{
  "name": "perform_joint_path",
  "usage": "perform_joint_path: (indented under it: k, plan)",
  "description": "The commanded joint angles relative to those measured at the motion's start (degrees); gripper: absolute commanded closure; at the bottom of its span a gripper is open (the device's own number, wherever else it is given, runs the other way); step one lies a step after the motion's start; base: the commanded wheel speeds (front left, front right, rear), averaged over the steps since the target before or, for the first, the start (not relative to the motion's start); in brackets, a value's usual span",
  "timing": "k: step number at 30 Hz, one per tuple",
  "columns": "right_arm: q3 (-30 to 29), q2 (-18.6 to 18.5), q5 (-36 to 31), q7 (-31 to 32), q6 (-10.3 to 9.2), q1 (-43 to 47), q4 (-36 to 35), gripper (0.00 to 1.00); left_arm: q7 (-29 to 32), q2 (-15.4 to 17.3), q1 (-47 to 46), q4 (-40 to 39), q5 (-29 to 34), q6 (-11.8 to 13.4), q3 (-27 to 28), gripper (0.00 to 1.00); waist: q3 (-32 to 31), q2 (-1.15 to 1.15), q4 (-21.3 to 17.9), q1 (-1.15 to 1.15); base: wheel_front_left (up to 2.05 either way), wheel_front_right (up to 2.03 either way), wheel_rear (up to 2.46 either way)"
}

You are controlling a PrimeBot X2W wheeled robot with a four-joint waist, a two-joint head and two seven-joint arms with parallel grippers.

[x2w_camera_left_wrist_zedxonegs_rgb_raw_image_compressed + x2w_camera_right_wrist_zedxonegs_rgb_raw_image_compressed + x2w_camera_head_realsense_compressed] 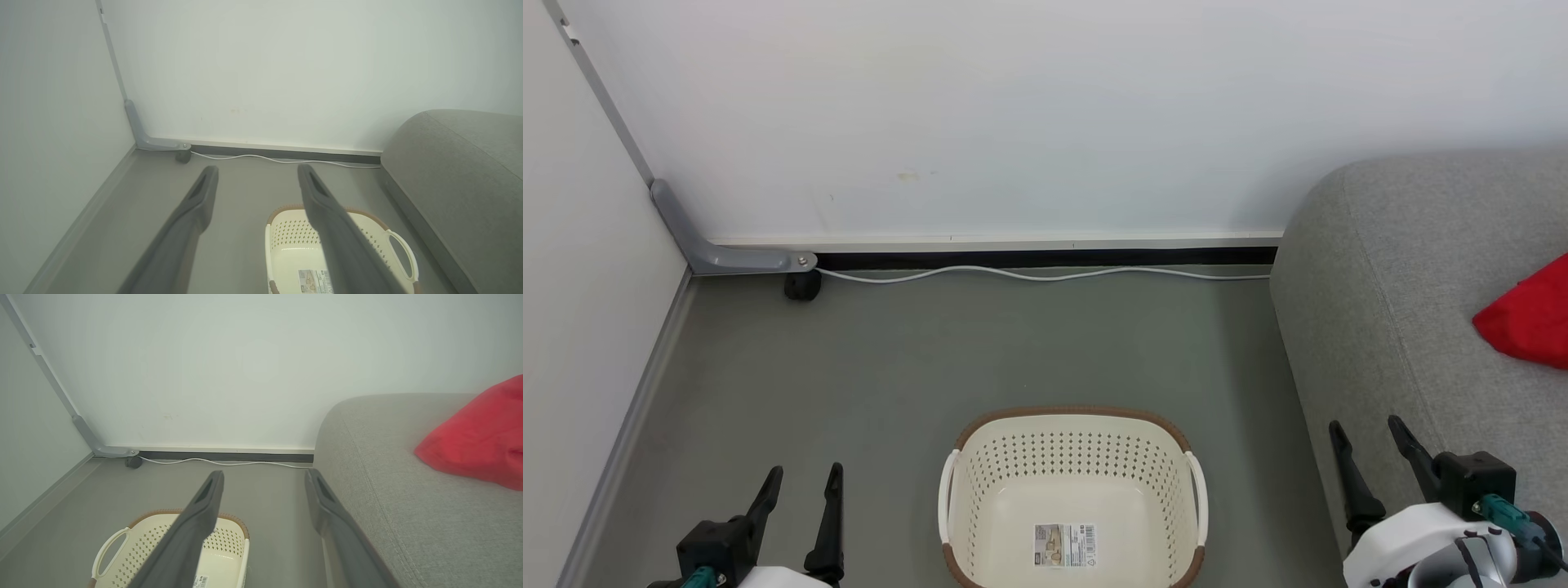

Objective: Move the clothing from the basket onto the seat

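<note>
Left gripper (803,472) near left, fingers spread, nothing held, white cable (1029,276) along the far wall, cream basket (1070,411) mid-floor — paper label (1065,545) on its bottom, right gripper (1365,425) splayed wide just beside the grey seat (1380,286), bright red clothing (1531,318) bunched on it — far right.

**A bare corner**

We face a plain white wall (1045,114) meeting a second pale wall (580,286) at our left. The floor (1013,351) is dull grey-green; a white cable (1045,276) trails along the dark skirting (1045,258). A grey sofa (1388,310) stands at right
</note>
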Motion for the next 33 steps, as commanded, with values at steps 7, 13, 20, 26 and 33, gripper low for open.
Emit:
perform_joint_path:
  k: [7, 13, 20, 26, 33]
  plan:
    - [1.0, -0.2, -0.6, -0.7, 0.17, -1.3, -0.9, 0.00, -0.5, 0.4, -1.7, -1.0, 0.9, -0.5, 1.9, 0.00, 0.2, 0.00, -0.4, 0.00, 0.00, 0.00, 0.00]
    - [0.9, -0.2, -0.7, -0.7, 0.17, -1.3, -0.9, 0.00, -0.5, 0.4, -1.8, -1.1, 1.0, -0.6, 1.9, 0.00, 0.4, 0.00, -0.3, 0.00, 0.00, 0.00, 0.00]
    - [0.7, 0.0, -0.9, -0.7, 0.17, -1.6, -1.0, 0.00, -0.5, 0.4, -1.9, -1.1, 0.4, -0.7, 1.5, 0.00, 0.6, 0.00, -0.3, 0.00, 0.00, 0.00, 0.00]
    - [-0.4, 0.7, -0.4, 0.1, 0.00, 0.2, 0.8, 1.00, 0.1, -0.2, 0.1, 0.9, -0.2, -0.5, -0.7, 1.00, 0.6, 0.00, -0.4, 0.00, 0.00, 0.00, 0.00]
    - [-1.2, 1.4, 3.7, 1.5, 0.01, 1.0, 1.1, 1.00, 1.7, -0.5, 0.0, 1.8, -4.4, -0.5, -0.1, 1.00, 0.6, 0.00, -0.4, 0.13, 0.00, 0.00, 0.00]
